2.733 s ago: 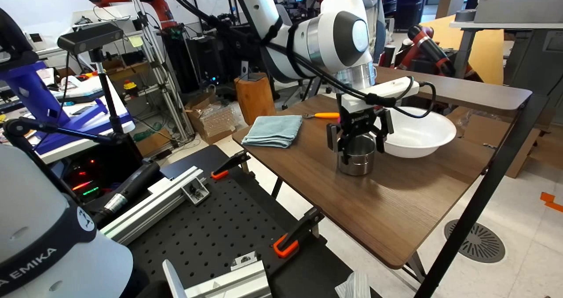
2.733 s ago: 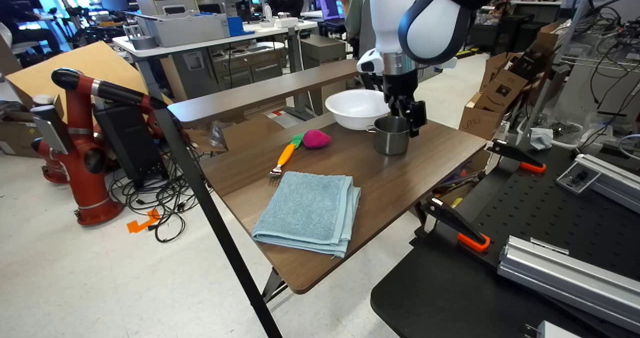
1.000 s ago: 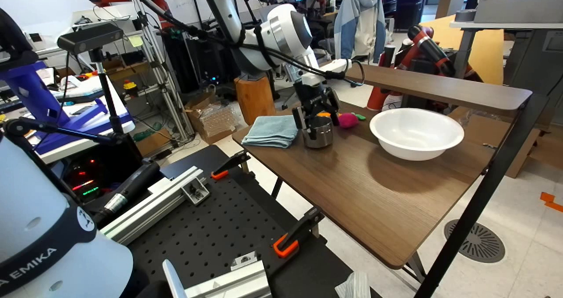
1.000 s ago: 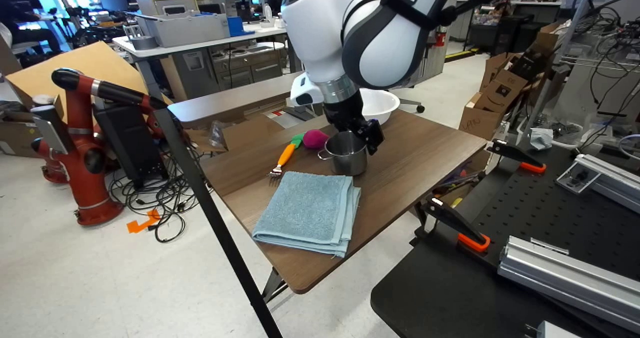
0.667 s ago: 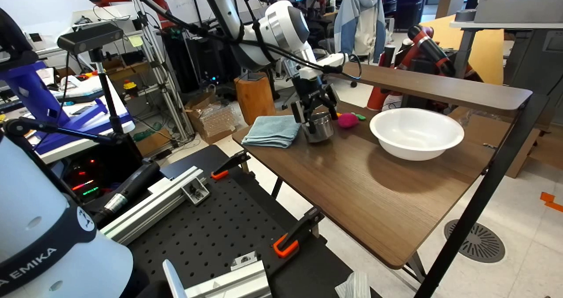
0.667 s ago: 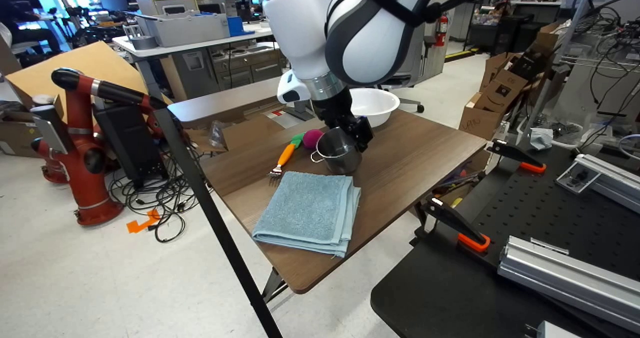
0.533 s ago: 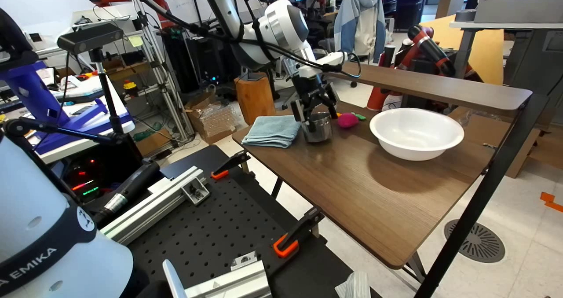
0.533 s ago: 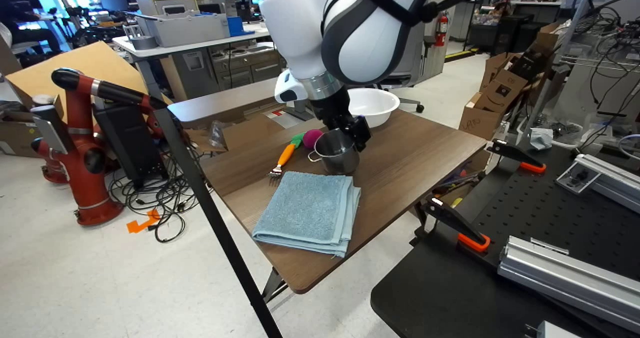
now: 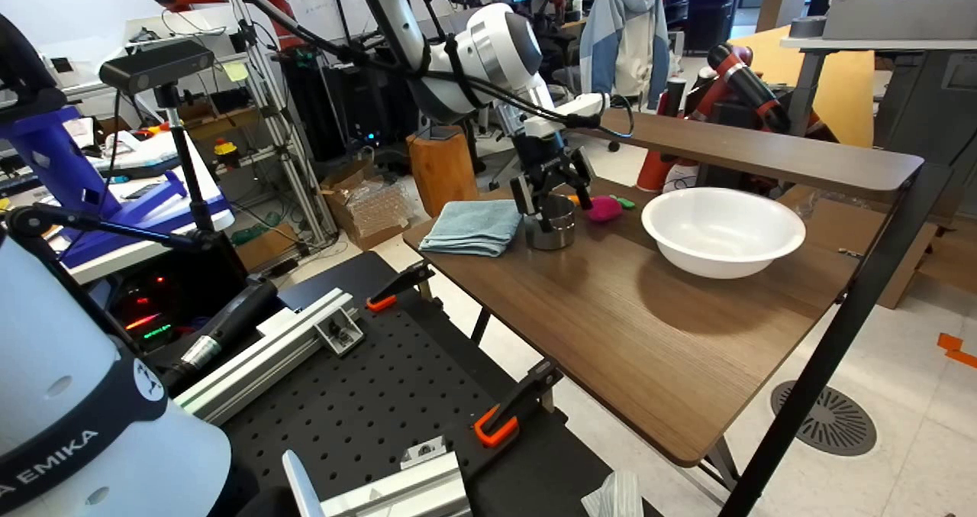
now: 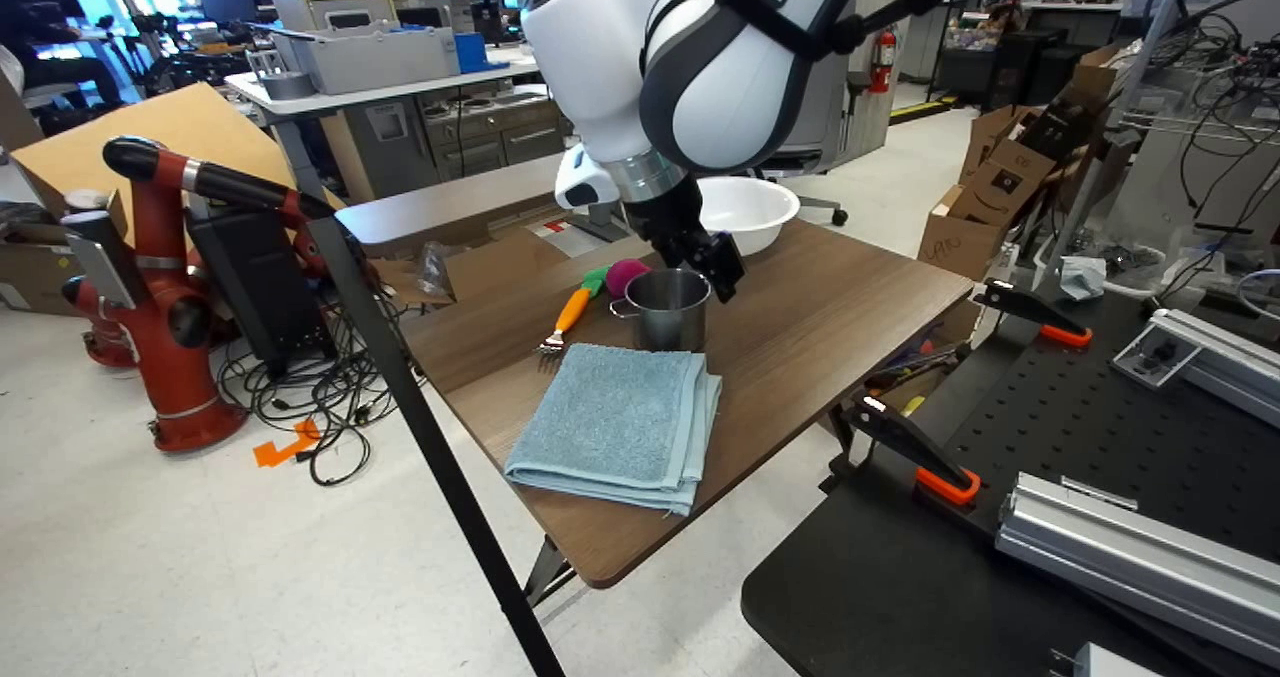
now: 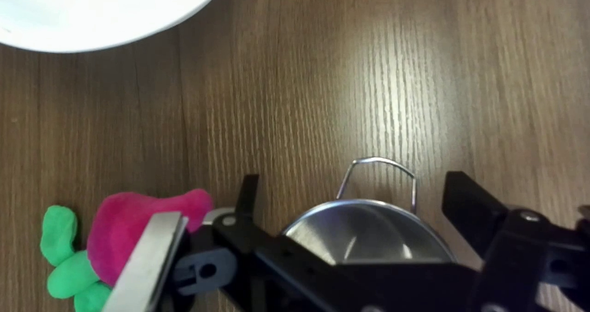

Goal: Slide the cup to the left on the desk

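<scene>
Two fingers [image 11: 470, 206] stand apart, nearest in the wrist view, with the steel cup [image 11: 368, 236] upright on the worktop [image 11: 299, 109] between them, its wire handle [image 11: 379, 159] toward the far side. A pink-and-green toy [image 11: 122, 233] lies left, a white bowl [image 11: 106, 12] far left.

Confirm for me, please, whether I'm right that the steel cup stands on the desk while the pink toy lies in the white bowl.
Not quite: the wrist view shows the pink toy outside the white bowl, on the desk; the steel cup does stand there.
</scene>
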